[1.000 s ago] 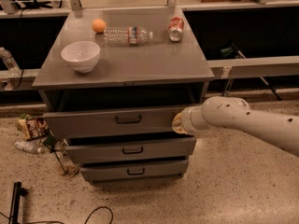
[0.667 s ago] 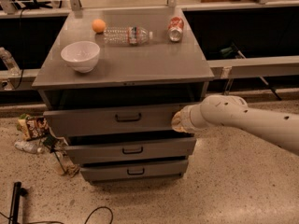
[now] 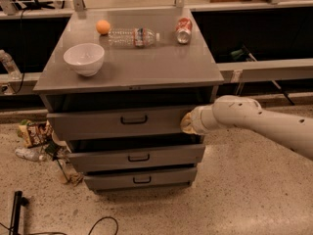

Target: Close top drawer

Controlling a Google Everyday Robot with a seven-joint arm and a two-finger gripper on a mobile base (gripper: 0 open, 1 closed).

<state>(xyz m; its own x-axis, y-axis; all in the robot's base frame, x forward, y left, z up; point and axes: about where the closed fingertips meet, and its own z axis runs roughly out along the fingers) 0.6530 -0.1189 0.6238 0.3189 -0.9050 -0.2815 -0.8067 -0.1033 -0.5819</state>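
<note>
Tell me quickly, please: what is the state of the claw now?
Claw: at the right end of the top drawer front; open or closed cannot be told.

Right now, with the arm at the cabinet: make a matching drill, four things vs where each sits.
1 white bowl
2 orange
3 red can
4 gripper

A at the right end of the top drawer front
B cabinet top, back right
C cabinet top, front left
D cabinet top, back left, by the water bottle

Pairs: 1-C, 2-D, 3-B, 4-A

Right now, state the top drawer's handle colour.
Small handle: black, camera view; claw at right end of grey metal drawer.
</note>
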